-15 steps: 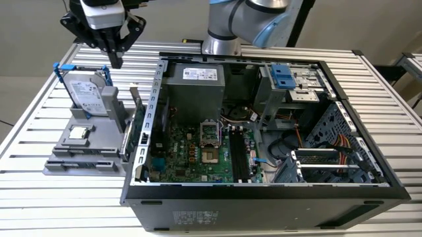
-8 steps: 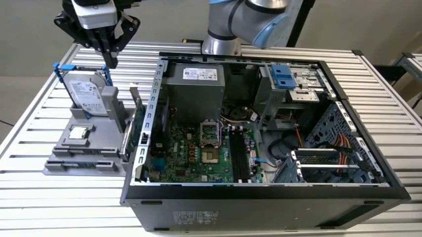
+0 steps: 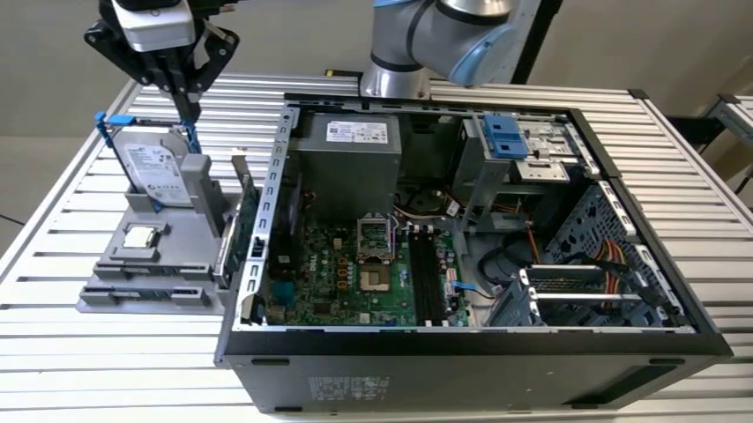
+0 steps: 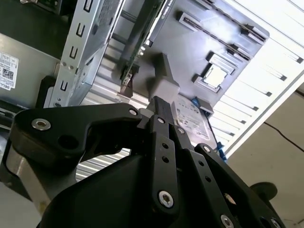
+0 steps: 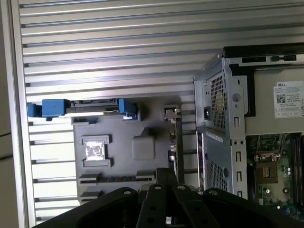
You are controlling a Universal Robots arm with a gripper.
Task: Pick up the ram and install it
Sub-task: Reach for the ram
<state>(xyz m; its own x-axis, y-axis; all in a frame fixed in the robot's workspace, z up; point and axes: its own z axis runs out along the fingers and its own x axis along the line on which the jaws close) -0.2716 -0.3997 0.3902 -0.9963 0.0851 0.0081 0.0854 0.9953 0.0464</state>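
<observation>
Hovering clenched and empty, the black two-fingered tool point(image 3: 189, 106) stands above the grey plastic holder point(image 3: 186, 242); the long dark-green ram stick point(image 3: 151, 294) lies along its opposite edge, well apart.

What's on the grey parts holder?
Upright hard drive, silver processor chip, the ram in a slot, a bracketed card. In the first wrist view the gripper covers one holder edge.

Slatted table point(image 3: 700, 211): computer case point(image 3: 471, 363), grey holder point(image 3: 176, 264)
</observation>
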